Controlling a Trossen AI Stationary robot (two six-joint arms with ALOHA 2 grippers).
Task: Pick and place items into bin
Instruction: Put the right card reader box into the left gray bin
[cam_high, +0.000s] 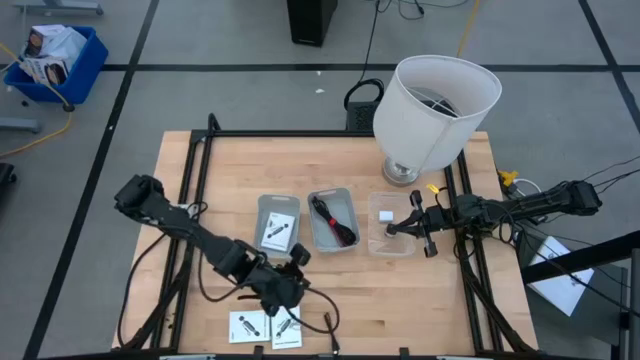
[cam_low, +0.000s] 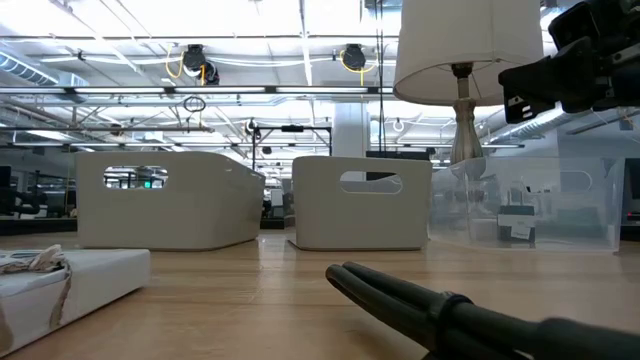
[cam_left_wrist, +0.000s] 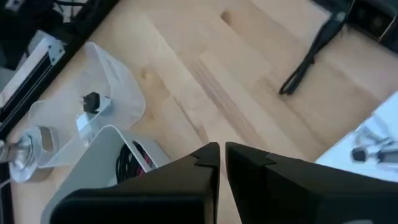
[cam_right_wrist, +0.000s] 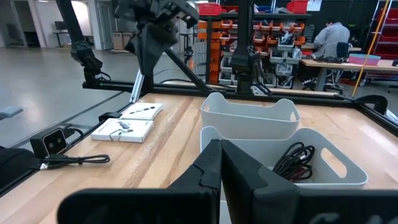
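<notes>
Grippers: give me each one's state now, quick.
Left gripper: shut, holding nothing, above the wooden table near the white square cards.
Right gripper: shut, empty, over the clear plastic bin.

Three bins stand in a row mid-table. The left grey bin (cam_high: 278, 222) holds a white card (cam_high: 277, 232). The middle grey bin (cam_high: 333, 220) holds a black-and-red cable bundle (cam_high: 334, 222). The clear bin (cam_high: 391, 224) holds a small white block (cam_high: 384, 214). Two more white cards (cam_high: 266, 327) lie flat side by side near the table's front edge.
</notes>
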